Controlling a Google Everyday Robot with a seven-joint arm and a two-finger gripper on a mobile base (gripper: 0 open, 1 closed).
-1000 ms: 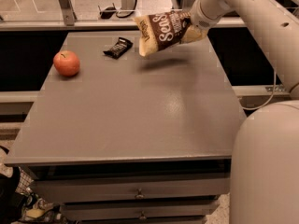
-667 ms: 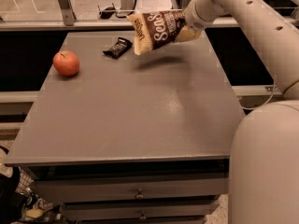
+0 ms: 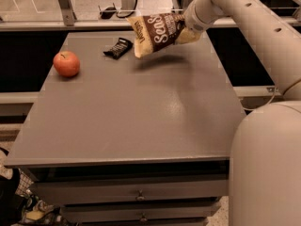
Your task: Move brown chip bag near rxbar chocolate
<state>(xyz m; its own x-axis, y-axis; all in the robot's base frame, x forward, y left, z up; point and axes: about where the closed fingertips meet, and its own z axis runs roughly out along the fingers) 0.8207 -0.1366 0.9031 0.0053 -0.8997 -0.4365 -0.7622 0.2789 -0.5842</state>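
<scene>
The brown chip bag (image 3: 157, 33), dark brown with tan-yellow edges and white lettering, hangs in the air above the far part of the grey table (image 3: 136, 107), casting a shadow below it. My gripper (image 3: 185, 28) is opening at the bag's right end, with the bag still lifted and roughly level. The rxbar chocolate (image 3: 118, 48), a small flat black bar, lies on the table just left of and below the bag's left end, apart from it.
A red apple (image 3: 66, 63) sits at the table's left side. My pale arm (image 3: 254, 27) reaches in from the right, and the robot's body (image 3: 265, 168) fills the lower right. Drawers (image 3: 136, 197) show under the front edge.
My gripper has carried the chip bag a little to the left, closer to the rxbar. The bar and the apple have not moved.
</scene>
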